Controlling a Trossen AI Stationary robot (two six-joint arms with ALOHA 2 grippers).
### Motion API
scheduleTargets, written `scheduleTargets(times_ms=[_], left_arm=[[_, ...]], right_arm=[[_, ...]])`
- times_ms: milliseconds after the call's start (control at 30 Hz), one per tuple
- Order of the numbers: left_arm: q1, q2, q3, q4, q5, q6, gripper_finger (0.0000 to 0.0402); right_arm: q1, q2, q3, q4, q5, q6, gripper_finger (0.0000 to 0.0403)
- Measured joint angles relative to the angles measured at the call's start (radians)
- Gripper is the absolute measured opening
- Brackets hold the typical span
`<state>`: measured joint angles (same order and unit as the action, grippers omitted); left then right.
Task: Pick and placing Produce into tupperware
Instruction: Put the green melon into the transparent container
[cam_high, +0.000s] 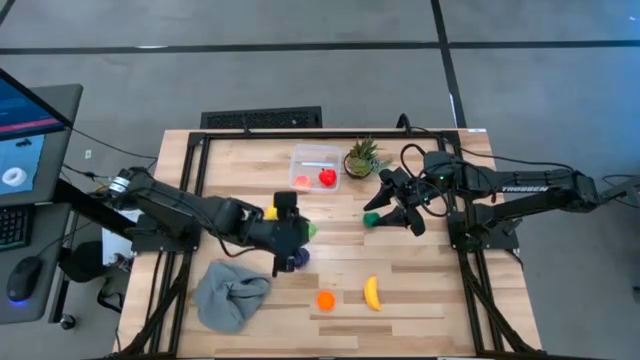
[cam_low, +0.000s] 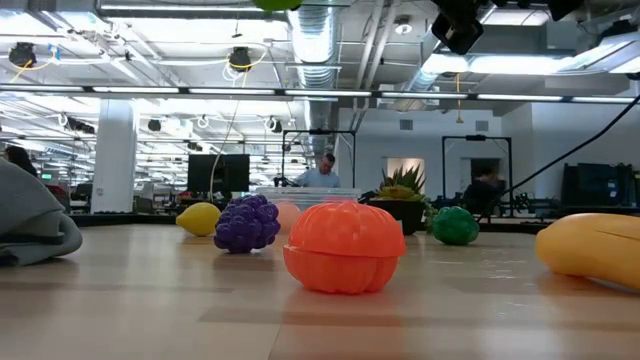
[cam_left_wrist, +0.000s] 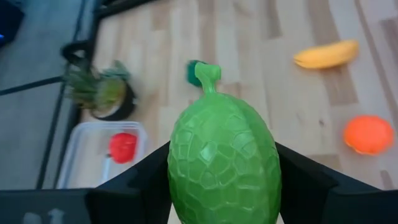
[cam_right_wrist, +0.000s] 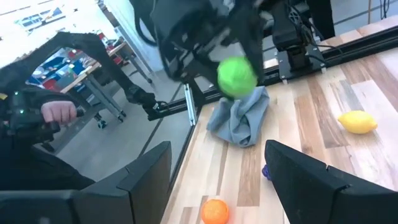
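1. Sprawling past the left arm's elbow, well behind its jaws, a grey cloth (cam_high: 231, 292) lies crumpled on the wooden table (cam_high: 430, 290); it has no part in the job.
2. Next in size, the tupperware (cam_high: 314, 166) sits off to the left of the left gripper's jaws, just beside the potted plant (cam_high: 361, 159). I count one red fruit (cam_high: 327, 178) in it, with something small and orange beside it that I can't name, so the packing looks barely begun.
3. The left gripper (cam_left_wrist: 222, 163) is raised off the table with its jaws pinching a bumpy green fruit (cam_left_wrist: 222, 163), stem pointing away from the gripper. That piece looks to be mid-carry and not yet delivered.
4. The right gripper (cam_high: 397, 203) hangs with its jaws spread and nothing between them; a small dark green piece (cam_high: 372, 218) lies on the table well below its fingertips.
5. Still loose on the table: a banana (cam_high: 372, 293), an orange pumpkin-shaped piece (cam_high: 325, 300), purple grapes (cam_low: 246, 222) right under the left gripper, and a lemon (cam_low: 198, 218) near them.
6. By my reckoning most of the produce is still left to move.
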<state>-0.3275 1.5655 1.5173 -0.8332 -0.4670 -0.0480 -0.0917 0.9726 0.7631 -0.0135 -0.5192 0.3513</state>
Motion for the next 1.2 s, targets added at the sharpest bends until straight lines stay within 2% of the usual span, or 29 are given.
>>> scheduleTargets(times_ms=[333,467,700,933,1100,1200], left_arm=[[0.054,-0.076,-0.004,0.004,-0.036,0.044,0.021],[0.066,-0.118,-0.055,0.028,-0.035,0.048,0.021],[0.071,-0.248,-0.225,0.13,-0.038,0.002,0.021],[0.121,-0.395,-0.455,0.372,-0.069,-0.002,0.021],[0.211,-0.427,-0.579,0.503,-0.007,0.013,0.021],[0.285,-0.426,-0.629,0.574,0.067,0.053,0.021]], right_arm=[[0.0,0.0,0.0,0.033,0.02,0.015,0.0281],[0.0,0.0,0.0,0.037,0.023,0.016,0.0281],[0.0,0.0,0.0,0.059,0.023,0.024,0.0281],[0.0,0.0,0.0,0.072,0.052,0.027,0.0281],[0.0,0.0,0.0,0.079,0.075,0.035,0.0281],[-0.002,0.0,0.0,0.088,0.082,0.036,0.0281]])
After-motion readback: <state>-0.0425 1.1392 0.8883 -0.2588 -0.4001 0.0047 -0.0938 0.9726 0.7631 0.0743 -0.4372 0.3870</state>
